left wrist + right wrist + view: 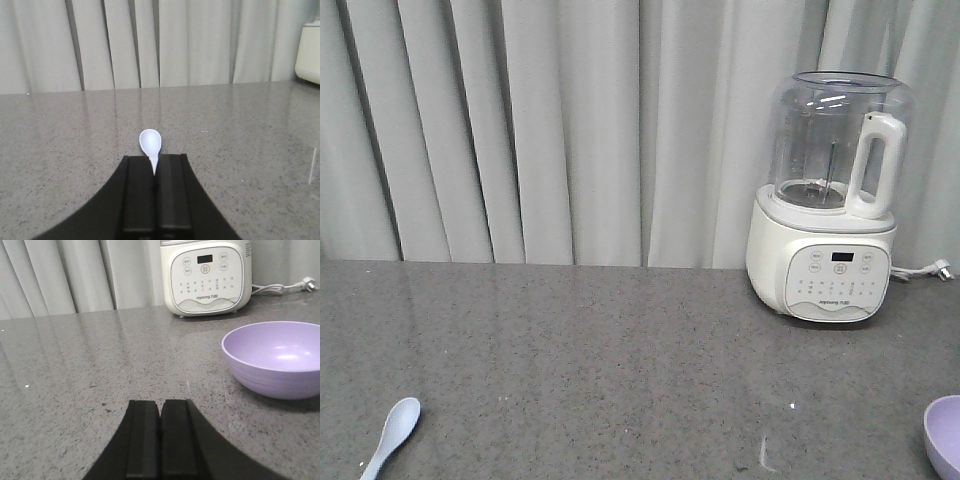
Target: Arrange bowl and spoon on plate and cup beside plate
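The pale blue-white spoon (395, 425) lies flat on the grey counter at the front left. In the left wrist view the spoon (150, 141) points its scoop away, and its handle tapers out of sight behind the tips of my left gripper (156, 159). That gripper's jaws are pressed together, and I see no hold on the spoon. The lavender bowl (277, 357) stands upright and empty, to the right of and beyond my right gripper (160, 404), which is shut on nothing. Only the bowl's (946, 435) left part shows at the front-facing view's lower right edge. The plate and the cup are out of view.
A white blender with a clear jug (830, 200) stands at the back right of the counter (620, 350), its cord and plug (280, 287) trailing to the right. Grey curtains (570, 120) hang behind the counter's far edge.
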### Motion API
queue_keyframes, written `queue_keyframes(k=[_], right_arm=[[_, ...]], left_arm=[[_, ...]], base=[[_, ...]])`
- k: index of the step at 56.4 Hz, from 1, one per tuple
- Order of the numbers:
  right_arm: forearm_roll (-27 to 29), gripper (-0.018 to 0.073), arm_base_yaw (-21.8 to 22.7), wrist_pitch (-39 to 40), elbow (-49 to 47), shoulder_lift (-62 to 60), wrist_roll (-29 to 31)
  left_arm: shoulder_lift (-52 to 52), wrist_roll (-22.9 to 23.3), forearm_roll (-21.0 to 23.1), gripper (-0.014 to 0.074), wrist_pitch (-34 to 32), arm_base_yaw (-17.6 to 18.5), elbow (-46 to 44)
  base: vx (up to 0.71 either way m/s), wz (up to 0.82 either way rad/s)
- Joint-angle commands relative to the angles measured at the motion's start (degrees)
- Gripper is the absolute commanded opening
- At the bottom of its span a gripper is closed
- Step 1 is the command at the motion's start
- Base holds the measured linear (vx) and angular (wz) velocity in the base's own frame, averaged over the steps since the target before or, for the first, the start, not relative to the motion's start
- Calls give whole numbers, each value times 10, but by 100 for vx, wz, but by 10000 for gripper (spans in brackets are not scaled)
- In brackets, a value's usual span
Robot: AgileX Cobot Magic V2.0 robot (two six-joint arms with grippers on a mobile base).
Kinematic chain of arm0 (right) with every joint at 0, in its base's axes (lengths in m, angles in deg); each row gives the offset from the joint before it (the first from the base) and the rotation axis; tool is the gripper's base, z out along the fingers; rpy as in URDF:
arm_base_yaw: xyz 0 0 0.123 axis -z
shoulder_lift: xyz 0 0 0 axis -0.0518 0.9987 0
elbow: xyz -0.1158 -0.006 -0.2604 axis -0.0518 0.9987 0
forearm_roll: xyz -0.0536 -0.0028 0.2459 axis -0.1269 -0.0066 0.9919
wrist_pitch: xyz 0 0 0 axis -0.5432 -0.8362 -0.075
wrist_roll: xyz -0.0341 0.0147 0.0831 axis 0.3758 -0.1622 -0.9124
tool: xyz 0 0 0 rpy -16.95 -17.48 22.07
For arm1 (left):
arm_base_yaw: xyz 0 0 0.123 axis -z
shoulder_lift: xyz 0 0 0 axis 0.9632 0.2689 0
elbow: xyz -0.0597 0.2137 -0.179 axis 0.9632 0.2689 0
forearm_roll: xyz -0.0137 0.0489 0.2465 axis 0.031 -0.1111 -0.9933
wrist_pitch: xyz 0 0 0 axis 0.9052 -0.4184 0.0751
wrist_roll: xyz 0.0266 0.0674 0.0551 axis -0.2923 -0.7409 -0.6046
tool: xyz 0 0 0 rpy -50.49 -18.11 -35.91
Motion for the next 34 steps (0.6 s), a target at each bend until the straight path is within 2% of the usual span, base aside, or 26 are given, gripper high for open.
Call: queue_keyframes(k=[1, 17, 34], right_arm=[[-4, -8, 0, 45, 3, -3, 2], [-4, -8, 0, 45, 3, -3, 2], [-4, -8, 0, 45, 3, -3, 2]], left_arm=[[-9, 1, 3, -6, -45, 0, -15], [-9, 1, 3, -6, -45, 0, -15], [-9, 1, 3, -6, -45, 0, -15]], base=[[21, -4], [16, -1], [2, -1]])
